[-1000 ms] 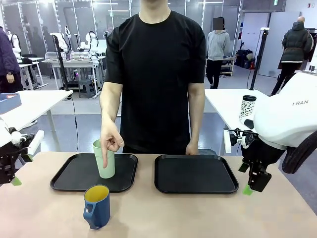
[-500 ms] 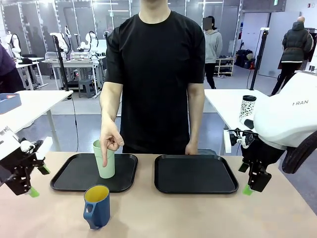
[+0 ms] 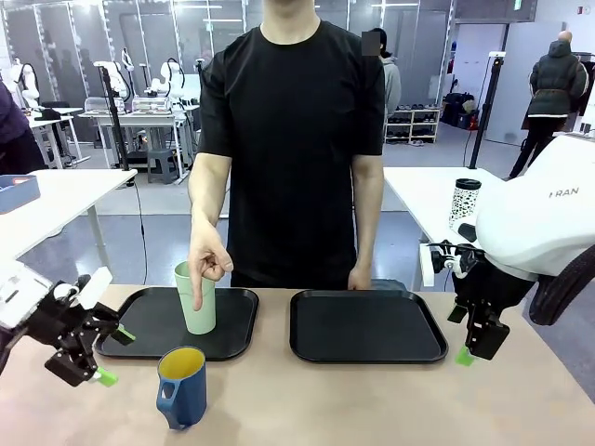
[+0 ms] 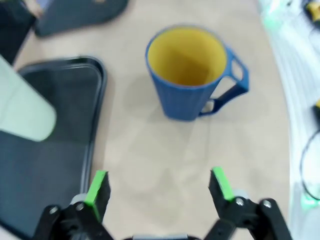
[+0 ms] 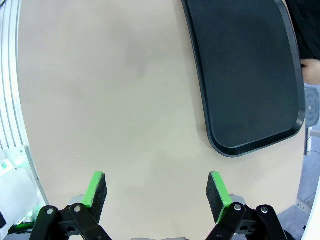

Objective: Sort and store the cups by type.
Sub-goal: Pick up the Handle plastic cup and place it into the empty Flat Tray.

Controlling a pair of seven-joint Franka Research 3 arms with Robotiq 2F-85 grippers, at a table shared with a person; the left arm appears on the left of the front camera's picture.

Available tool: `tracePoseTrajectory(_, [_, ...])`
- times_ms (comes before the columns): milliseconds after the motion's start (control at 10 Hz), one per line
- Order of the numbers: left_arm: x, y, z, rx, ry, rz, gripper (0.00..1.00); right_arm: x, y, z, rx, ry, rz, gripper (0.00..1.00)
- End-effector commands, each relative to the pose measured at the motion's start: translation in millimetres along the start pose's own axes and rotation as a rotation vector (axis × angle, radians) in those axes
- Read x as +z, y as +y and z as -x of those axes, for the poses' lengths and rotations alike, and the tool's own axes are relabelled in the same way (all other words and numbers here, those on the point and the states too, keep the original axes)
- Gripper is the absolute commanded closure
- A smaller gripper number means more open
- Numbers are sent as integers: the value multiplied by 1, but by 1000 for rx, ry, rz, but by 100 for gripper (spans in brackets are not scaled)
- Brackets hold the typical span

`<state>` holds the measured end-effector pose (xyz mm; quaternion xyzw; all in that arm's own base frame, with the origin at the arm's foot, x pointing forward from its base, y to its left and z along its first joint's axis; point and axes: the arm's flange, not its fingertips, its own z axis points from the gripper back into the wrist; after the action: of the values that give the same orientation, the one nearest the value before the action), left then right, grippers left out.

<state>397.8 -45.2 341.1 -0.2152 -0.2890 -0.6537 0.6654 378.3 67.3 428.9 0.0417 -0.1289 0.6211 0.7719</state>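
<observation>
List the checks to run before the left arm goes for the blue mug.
1. Left pincer open: ok.
2. Blue mug upright on the table, ahead of the pincer and apart from it: ok.
3. Mug handle off the closing line: not ok, it sticks out on one finger's side.
4. Person's hand away from the mug: ok, it points at the green tumbler on the left tray.
5. Right pincer open, out beside the right tray: ok.
</observation>
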Motion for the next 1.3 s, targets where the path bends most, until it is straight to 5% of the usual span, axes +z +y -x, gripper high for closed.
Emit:
tracePoseTrajectory(0, [-24, -48, 27, -22, -116, 0, 0, 0, 3, 0, -13, 11, 11, 0])
tracePoseTrajectory(200, [-35, -51, 37, -11, -312, 17, 0, 0, 3, 0, -13, 11, 11, 0])
tracePoseTrajectory(500, [-39, -52, 46, 13, -446, 76, 0, 0, 3, 0, -13, 11, 11, 0])
tracePoseTrajectory(1200, [-44, -30, 51, 48, -476, 102, 0, 0, 3, 0, -13, 11, 11, 0])
